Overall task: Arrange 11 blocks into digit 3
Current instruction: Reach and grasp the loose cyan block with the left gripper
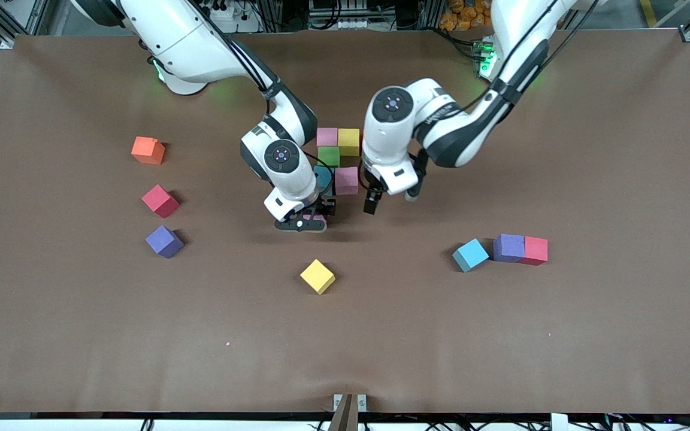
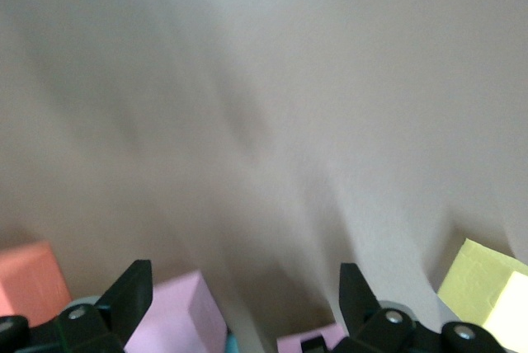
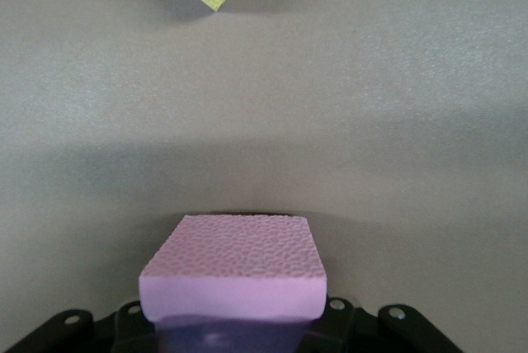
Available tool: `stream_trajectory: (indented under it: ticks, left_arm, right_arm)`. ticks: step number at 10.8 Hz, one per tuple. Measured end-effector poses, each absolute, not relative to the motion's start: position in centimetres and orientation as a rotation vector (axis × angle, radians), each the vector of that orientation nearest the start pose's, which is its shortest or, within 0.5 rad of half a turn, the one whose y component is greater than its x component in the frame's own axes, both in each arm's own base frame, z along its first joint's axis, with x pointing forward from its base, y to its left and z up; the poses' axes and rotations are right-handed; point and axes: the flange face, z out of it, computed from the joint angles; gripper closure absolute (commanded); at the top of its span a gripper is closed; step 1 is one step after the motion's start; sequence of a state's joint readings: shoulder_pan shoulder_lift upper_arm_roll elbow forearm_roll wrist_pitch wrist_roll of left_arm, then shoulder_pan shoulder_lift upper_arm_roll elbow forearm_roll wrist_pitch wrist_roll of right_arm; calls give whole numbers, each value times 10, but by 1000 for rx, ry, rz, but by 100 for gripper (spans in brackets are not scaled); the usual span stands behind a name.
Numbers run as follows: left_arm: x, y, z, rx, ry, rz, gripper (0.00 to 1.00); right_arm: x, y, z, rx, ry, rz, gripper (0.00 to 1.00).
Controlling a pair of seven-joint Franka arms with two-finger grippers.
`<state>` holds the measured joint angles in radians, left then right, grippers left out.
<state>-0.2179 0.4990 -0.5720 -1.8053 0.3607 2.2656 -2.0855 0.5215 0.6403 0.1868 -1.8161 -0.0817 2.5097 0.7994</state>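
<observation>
1. Toward the right arm's end of the table (image 1: 51,335) lie three loose blocks, well apart: an orange block (image 1: 148,150), a red block (image 1: 160,200) nearer the front camera, and a purple block (image 1: 164,241) nearer still.
2. The right gripper (image 1: 304,220) is low over the table just beside the stack, jaws pinching a pink block (image 3: 233,269).
3. A yellow block (image 1: 317,276) lies alone, nearer the front camera than that gripper.
4. The unfinished digit 3 sits mid-table: a pink cube (image 1: 326,136) touching a yellow cube (image 1: 349,141), a green cube (image 1: 329,157) below them, another pink cube (image 1: 346,180) nearer the camera, and a teal cube (image 1: 323,177) partly hidden by the arm.
5. The left gripper (image 1: 390,200) hovers beside the stack, jaws spread wide and holding nothing.
6. Toward the left arm's end lie a light blue block (image 1: 471,255), then a purple block (image 1: 509,248) touching a red block (image 1: 535,250).
</observation>
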Motion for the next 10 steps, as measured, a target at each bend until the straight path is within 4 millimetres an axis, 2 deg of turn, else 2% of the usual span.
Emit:
stream_trajectory:
  ticks: [3,5,10]
  left_arm:
    - [535,-370,307,-2846,-1410,-58,0]
    - [557,-333,305,-2895,-1275,-57,0]
    - [589,-280,301,-2951,-1107,-23,0]
  right_arm:
    - [500,426,196,-3050,110,-10,78]
    - [495,432,196,-3052,100,-9,78]
    - [497,428,190,-3078,70,-29,78]
